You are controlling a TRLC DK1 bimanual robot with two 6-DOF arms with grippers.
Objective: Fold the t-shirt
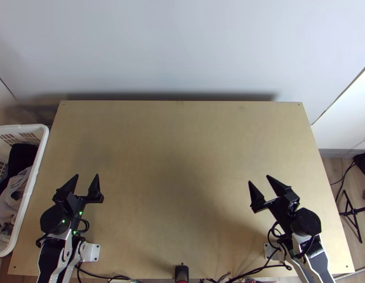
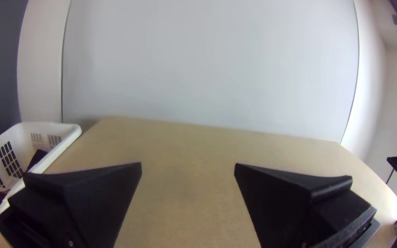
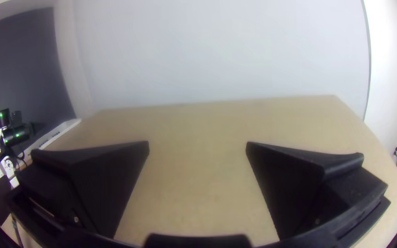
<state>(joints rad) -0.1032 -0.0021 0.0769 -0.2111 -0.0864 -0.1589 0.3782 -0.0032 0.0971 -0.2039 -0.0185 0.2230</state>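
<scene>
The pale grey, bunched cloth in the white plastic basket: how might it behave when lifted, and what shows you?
The pale grey cloth will probably sag floppily, since it lies in soft, uneven folds. It seems unlikely to roll, being crumpled rather than round. It may drag the black bunched cloth along, as they touch.

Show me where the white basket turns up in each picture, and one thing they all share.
Top view: at the left edge, beside the table; the basket holds dark and grey cloth.
Left wrist view: beside the table, partly hidden by the left gripper.
Right wrist view: just a white strip past the table's far side, near the left arm.
Shared landmark: the wooden table.
</scene>
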